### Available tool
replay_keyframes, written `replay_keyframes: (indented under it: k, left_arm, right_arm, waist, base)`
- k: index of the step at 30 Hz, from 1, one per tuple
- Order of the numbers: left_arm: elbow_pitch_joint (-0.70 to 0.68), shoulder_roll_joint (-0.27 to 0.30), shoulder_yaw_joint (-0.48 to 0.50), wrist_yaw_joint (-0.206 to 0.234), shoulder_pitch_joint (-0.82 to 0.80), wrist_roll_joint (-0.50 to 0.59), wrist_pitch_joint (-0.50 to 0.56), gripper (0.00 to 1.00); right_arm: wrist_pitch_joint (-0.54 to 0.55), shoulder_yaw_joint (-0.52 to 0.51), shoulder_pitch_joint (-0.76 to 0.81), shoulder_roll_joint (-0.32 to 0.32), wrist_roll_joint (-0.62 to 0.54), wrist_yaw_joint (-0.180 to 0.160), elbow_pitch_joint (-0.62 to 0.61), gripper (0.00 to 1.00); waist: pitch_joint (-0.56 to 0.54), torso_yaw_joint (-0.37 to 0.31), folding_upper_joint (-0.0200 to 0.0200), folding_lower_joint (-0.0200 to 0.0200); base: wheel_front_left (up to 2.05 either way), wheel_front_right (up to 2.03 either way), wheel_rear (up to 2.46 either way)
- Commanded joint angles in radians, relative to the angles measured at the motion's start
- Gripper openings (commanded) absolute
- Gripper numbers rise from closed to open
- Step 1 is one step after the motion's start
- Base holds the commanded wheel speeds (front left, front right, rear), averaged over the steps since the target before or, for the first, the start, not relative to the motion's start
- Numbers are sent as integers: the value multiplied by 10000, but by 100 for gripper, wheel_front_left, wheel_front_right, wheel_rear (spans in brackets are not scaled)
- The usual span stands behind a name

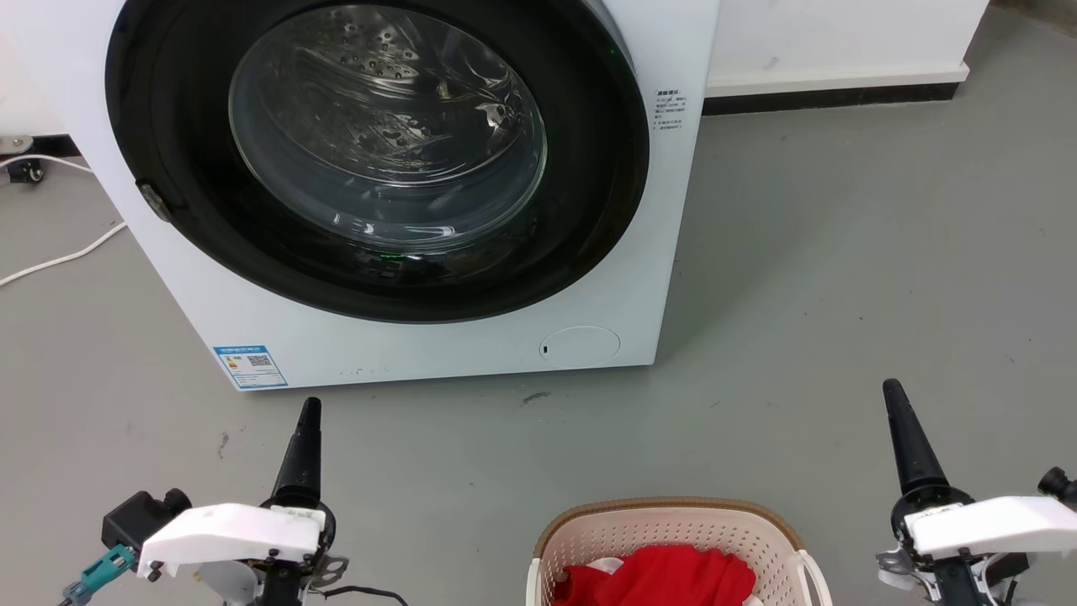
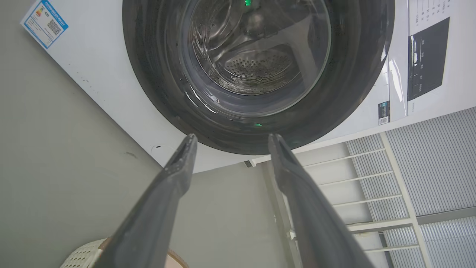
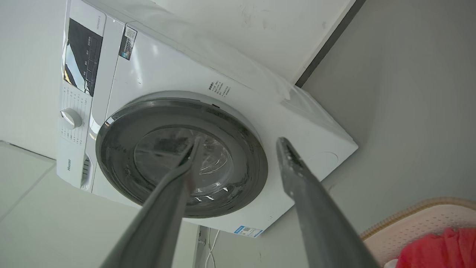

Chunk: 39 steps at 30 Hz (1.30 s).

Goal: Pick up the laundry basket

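Observation:
The laundry basket (image 1: pixel 673 526) is cream perforated plastic with a brown rim and stands on the grey floor at the bottom centre of the head view. A red cloth (image 1: pixel 665 576) lies in it. My left gripper (image 1: pixel 310 412) hovers to the basket's left and my right gripper (image 1: pixel 892 396) to its right, both apart from it and pointing toward the washing machine. The left wrist view shows the left gripper (image 2: pixel 233 136) open and empty, with a corner of the basket (image 2: pixel 83 255) at the lower left. In the right wrist view the right gripper (image 3: pixel 240 139) is open and empty, with the basket (image 3: pixel 420 219) at the lower right.
A white front-loading washing machine (image 1: pixel 210 278) with its dark round door (image 1: pixel 379 143) shut stands just beyond the basket. A white cable (image 1: pixel 59 257) runs over the floor at the left. A wall with a dark baseboard (image 1: pixel 833 93) lies behind at the right.

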Motion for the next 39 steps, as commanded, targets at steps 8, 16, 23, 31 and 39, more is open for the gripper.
replay_keyframes:
  k: [8, 16, 23, 31, 39]
  left_arm:
    - [-422, 47, -377, 330, -47, 1958, -399, 100]
    - [-515, 51, -578, 499, 25, 3262, -687, 100]
    - [-529, 54, -738, 643, 76, 4324, -919, 100]
    - [-567, 61, -894, 782, 105, 5272, -1138, 100]
    - [-504, 67, -1068, 892, 183, 6329, -1400, 100]
  right_arm:
    - [-400, 245, 88, -38, -2300, 2, -607, 100]
    - [-685, 328, 286, -44, -3726, 3, -774, 100]
    - [-919, 297, 390, -48, -4828, 3, -968, 100]
    - [-1135, 328, 499, -52, -5587, 3, -1087, 100]
    - [-1396, 395, 665, -58, -6537, 2, -1212, 100]
  waist:
    - [-1, 7, 0, 0]
    - [-8, -6, 0, 0]
    - [3, -5, 0, 0]
    - [18, 2, 0, 0]
    - [21, -1, 0, 0]
  base:
    - [0, 0, 0]
    - [0, 0, 0]
    - [0, 0, 0]
    - [0, 0, 0]
    - [0, 0, 0]
